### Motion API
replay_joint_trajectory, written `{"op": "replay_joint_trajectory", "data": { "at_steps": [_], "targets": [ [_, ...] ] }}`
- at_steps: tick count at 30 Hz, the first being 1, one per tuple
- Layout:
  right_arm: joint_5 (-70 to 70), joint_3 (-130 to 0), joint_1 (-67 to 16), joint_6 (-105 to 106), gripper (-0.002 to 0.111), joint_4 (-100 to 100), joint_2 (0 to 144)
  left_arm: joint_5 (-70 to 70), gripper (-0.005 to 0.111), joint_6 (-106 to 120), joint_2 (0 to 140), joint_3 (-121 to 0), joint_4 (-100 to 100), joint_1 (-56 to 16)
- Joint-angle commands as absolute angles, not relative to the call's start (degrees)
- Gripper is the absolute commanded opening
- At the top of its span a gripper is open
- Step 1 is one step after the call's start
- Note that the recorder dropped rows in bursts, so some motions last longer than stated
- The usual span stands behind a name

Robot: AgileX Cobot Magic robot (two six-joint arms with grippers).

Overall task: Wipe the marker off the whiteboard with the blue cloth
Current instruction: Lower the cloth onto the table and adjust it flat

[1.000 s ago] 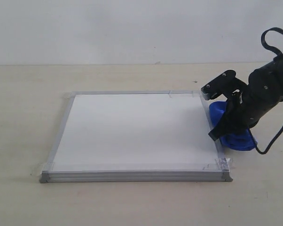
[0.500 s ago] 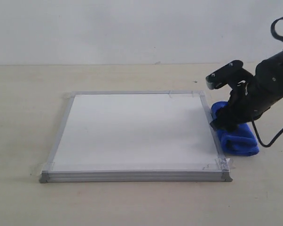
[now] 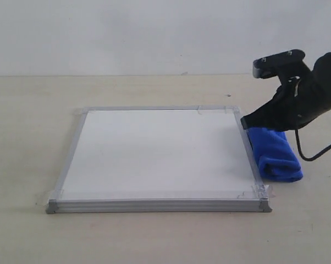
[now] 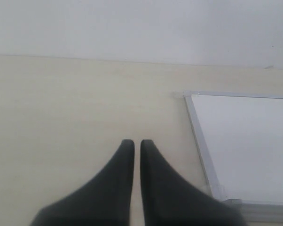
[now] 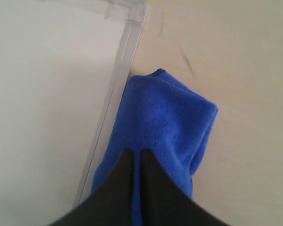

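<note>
Whiteboard (image 3: 154,154) lay flat on pale surface (image 3: 28,137), silver-grey frame (image 3: 154,205) nearest, clear tape (image 3: 261,191) at corners. Face smooth, white. Free room on the near, left and far sides. Along the right edge lay the blue cloth (image 3: 275,157), a thick fleecy folded oblong on the surface just beside the frame. Right gripper (image 3: 246,121) at cloth's far end, fingers pressed together, nothing between them; contact with cloth uncertain. Left gripper (image 4: 133,142) likewise closed up, over bare surface near a taped board corner. Plain white wall (image 3: 127,33) behind.
</note>
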State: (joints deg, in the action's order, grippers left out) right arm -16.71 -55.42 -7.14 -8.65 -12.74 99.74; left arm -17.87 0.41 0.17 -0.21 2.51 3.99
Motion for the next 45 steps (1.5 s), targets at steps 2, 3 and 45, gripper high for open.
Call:
{"op": "replay_joint_trajectory", "data": {
  "at_steps": [2, 3, 45],
  "targets": [
    [-12.06, -53.1, -7.3, -10.02, 0.0, -11.9, 104.11, -17.35, 0.005, 0.43, 0.0, 0.0, 2.32, 4.06],
    [-12.06, -53.1, -7.3, -10.02, 0.0, -11.9, 105.11, -17.35, 0.005, 0.43, 0.0, 0.0, 2.32, 4.06],
    [-8.45, -56.76, -3.83, -9.42, 0.0, -11.01, 108.63, -17.35, 0.005, 0.43, 0.0, 0.0, 2.32, 4.06]
  ]
}}
